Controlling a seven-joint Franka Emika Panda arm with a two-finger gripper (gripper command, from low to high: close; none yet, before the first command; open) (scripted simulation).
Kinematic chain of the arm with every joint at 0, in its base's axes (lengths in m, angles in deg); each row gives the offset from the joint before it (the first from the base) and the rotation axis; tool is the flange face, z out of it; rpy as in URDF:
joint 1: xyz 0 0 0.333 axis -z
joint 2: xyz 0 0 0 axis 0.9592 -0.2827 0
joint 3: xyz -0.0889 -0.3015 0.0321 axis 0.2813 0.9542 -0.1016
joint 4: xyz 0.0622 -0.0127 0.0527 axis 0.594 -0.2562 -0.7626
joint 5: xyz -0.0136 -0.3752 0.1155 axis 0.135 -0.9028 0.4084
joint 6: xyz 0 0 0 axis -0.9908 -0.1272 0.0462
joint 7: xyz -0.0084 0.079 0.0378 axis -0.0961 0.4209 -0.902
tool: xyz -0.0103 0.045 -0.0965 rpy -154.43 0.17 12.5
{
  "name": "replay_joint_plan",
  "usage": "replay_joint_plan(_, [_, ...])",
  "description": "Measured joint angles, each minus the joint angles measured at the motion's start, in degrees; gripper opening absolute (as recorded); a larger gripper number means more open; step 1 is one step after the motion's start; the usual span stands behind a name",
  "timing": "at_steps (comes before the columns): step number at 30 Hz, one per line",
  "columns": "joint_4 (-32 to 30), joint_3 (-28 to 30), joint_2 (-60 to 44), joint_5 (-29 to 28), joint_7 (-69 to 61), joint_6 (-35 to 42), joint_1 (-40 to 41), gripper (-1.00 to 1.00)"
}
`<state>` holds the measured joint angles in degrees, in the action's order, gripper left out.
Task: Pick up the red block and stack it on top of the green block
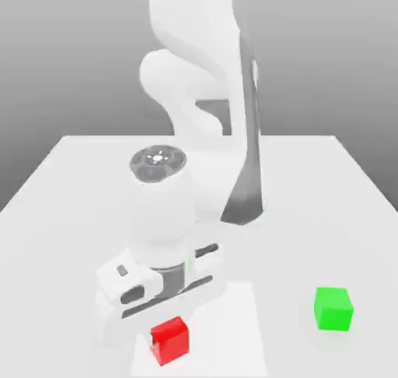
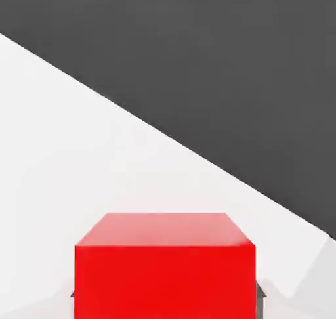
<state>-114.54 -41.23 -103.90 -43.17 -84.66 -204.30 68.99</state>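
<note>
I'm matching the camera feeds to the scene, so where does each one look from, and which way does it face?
Exterior view: off the arm, looking somewhat down across the table; the robot arm and the gripper's housing show, with the green block toward the exterior view's right. Its mounting place isn't on record.
Hand view: on the hand, facing out past the jaws, which are shut on the red block.
Shared: both show the red block.

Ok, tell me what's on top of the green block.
Nothing rests on the green block: its upper face shows bare in the exterior view. What lies under it cannot be seen, since the block itself covers that spot.
</note>
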Motion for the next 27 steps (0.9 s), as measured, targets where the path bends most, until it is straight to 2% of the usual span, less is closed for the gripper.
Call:
replay_joint_plan(5, [-1.5, 2.7, 8.8, -5.1, 3.6, 7.2, -1.9, -1.00])
replay_joint_plan(12, [-2.7, -6.1, 13.8, -8.9, -10.5, 10.8, -8.8, -1.00])
replay_joint_plan(18, [-3.6, -13.4, 16.9, -10.6, -26.0, 13.0, -19.6, -1.00])
replay_joint_plan(23, [-3.4, -13.7, 9.3, -12.9, -29.4, 5.6, -21.2, -1.00])
replay_joint_plan(24, [-3.3, -13.5, 7.8, -13.4, -29.1, 4.2, -21.4, 1.00])
replay_joint_plan(27, [-3.3, -13.5, 7.8, -13.4, -29.1, 4.2, -21.4, 1.00])
